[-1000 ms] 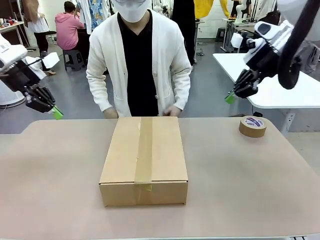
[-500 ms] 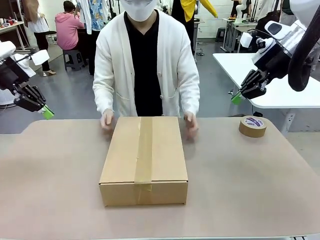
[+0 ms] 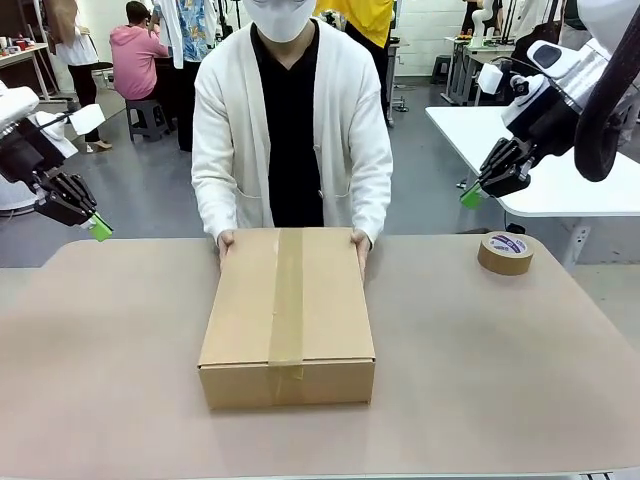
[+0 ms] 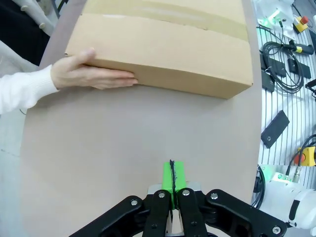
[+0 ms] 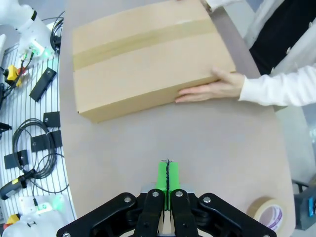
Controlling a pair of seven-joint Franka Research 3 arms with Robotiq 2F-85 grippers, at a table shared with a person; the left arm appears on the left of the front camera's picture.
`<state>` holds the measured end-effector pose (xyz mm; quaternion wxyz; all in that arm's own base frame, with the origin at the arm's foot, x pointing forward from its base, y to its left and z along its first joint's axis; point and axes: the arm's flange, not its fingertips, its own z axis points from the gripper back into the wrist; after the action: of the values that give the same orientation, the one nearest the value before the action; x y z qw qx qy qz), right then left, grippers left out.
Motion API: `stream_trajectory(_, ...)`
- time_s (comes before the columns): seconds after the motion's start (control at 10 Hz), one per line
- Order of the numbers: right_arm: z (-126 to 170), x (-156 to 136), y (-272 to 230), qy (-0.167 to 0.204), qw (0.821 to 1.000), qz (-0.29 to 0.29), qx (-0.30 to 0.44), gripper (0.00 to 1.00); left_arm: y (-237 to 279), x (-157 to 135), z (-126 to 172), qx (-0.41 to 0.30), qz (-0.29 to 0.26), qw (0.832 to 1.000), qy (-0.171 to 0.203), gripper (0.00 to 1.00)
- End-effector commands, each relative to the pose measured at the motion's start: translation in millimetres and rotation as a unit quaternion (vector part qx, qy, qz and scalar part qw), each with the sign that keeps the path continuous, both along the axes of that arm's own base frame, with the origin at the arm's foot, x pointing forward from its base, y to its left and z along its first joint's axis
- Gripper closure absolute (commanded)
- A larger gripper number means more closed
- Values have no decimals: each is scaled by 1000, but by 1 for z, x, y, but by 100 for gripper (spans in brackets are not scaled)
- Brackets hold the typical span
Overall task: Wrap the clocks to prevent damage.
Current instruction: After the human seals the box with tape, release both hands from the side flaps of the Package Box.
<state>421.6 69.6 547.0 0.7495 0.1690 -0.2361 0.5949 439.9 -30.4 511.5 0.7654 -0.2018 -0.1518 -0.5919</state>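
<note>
A taped cardboard box (image 3: 288, 316) lies in the middle of the table; no clocks show. A person in a white cardigan holds both hands (image 3: 226, 240) on its far corners; one hand (image 4: 94, 75) presses its side in the left wrist view, another hand (image 5: 210, 90) in the right wrist view. My left gripper (image 3: 100, 228) hangs shut above the table's left edge, green pads (image 4: 172, 176) pressed together with nothing between them. My right gripper (image 3: 468, 196) hangs shut high at the right, pads (image 5: 167, 176) together and empty.
A roll of brown tape (image 3: 505, 252) sits at the table's far right, also seen as a roll (image 5: 266, 213) near my right gripper. The tan table (image 3: 480, 360) is bare around the box. Cables and tools (image 5: 34, 143) lie beyond the near edge.
The person's hands moved from beside the box onto its far corners. My left gripper shifted slightly; my right gripper shifted slightly too.
</note>
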Motion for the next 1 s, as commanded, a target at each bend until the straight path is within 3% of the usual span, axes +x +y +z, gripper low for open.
stream_trajectory(0.0,0,4,0,1,1000,-3,-5,99,-1,1,1,1,5,1000,-5,99)
stream_trajectory(0.4,0,0,0,0,1000,0,0,99,0,0,0,0,0,1000,0,99)
stream_trajectory(0.5,3,-13,-7,6,1000,6,-7,39,-1,-7,-2,9,-2,1000,2,40)
stream_trajectory(0.6,3,-17,-10,12,1000,3,-13,39,-2,-12,-2,29,-6,1000,-2,40)
stream_trajectory(0.7,1,-16,-9,20,1000,9,-22,19,-1,-9,2,28,-9,1000,4,20)
stream_trajectory(0.8,0,-15,-9,26,999,8,-21,75,-1,-11,3,29,-6,1000,6,78)
stream_trajectory(0.9,-1,-17,-9,33,999,10,-20,0,-1,-13,2,29,-3,1000,9,1)
